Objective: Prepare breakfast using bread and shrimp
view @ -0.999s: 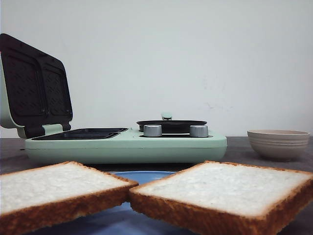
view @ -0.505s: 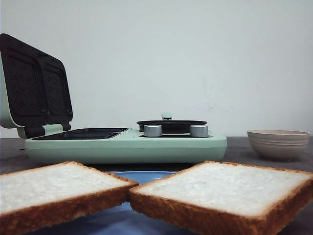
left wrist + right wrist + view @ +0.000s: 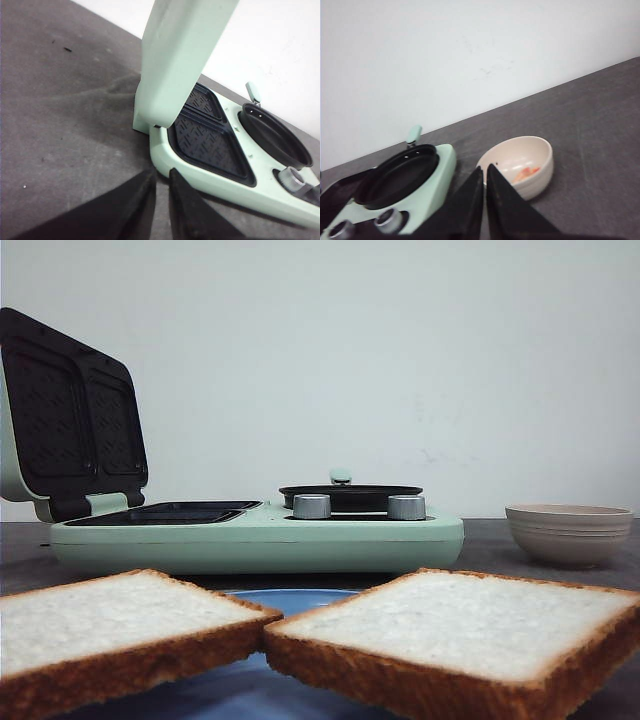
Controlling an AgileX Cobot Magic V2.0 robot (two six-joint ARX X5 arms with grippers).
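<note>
Two slices of bread lie on a blue plate (image 3: 290,598) close to the front camera, one on the left (image 3: 110,620) and one on the right (image 3: 460,625). Orange-red shrimp (image 3: 527,173) rest inside the beige bowl (image 3: 540,175), which also shows at the right of the front view (image 3: 568,532). The mint-green sandwich maker (image 3: 260,535) stands behind the bread with its lid (image 3: 70,415) raised. My left gripper (image 3: 162,172) is shut and empty beside the maker's corner (image 3: 165,160). My right gripper (image 3: 485,170) is shut and empty, above the gap between maker and bowl. Neither gripper shows in the front view.
The maker's dark grill plates (image 3: 210,135) lie uncovered beside a round black pan (image 3: 275,135) with two silver knobs (image 3: 312,506) in front. The table is dark grey (image 3: 60,125), with a white wall (image 3: 400,360) behind.
</note>
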